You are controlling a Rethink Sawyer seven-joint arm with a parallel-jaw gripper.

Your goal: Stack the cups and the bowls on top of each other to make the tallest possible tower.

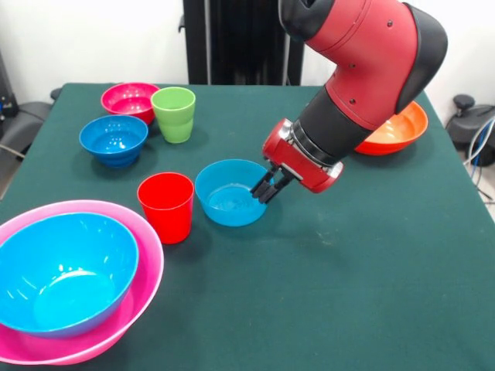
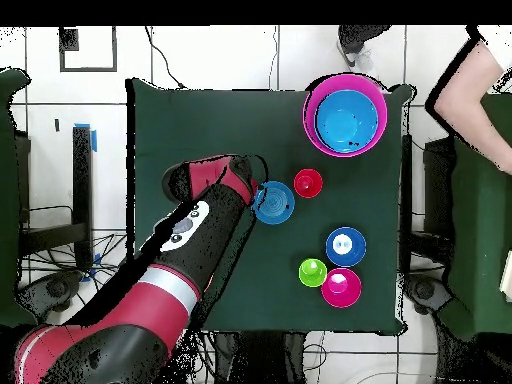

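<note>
Small blue bowl, the likely next piece, with the gripper at its rim; the fingers sit close together astride the wall, apparently pinching it for a lift. Red cup stands just beyond the bowl. The tower, blue bowl nested in pink, waits farther off past the cup.

You see a dark green tabletop on a white tiled floor with cables trailing across it. A white wall and a black column stand behind. A person's arm shows at the overhead view's edge.
</note>
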